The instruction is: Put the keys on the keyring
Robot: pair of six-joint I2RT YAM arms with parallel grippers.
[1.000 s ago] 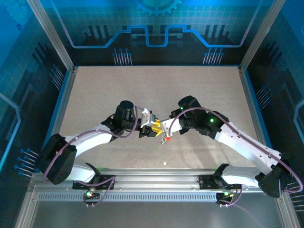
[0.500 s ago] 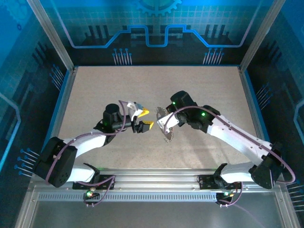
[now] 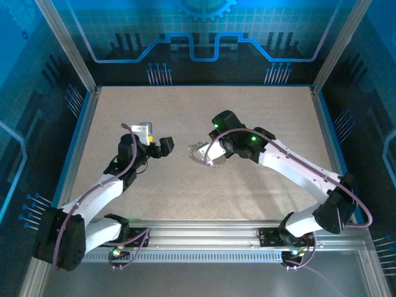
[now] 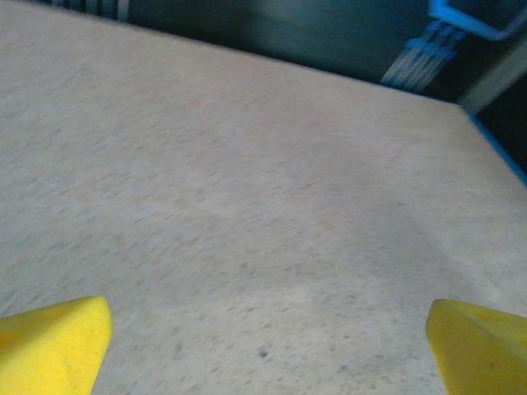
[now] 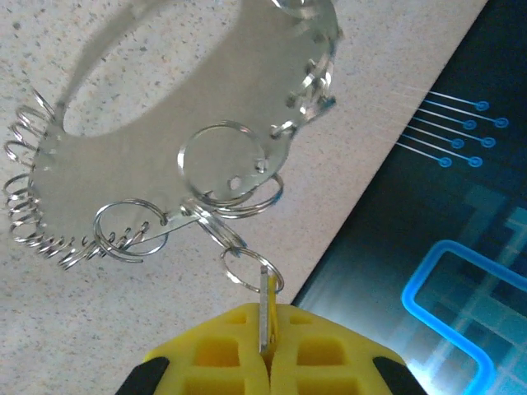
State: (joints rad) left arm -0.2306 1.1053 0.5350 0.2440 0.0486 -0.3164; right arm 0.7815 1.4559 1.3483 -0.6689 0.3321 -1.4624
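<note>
Left jaws spread wide, empty. Right jaws clamped on thin metal strip (image 5: 265,317) linked to keyring (image 5: 207,216).

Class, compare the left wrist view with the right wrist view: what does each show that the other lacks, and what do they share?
Left wrist view: the left hand open, its pads wide apart over the table. Right wrist view: the right hand shut on a thin metal piece, linked by the keyring to a grey ring-shaped plate hung with silver rings. Shared: speckled table, yellow pads, dark wall with blue lines.
</note>
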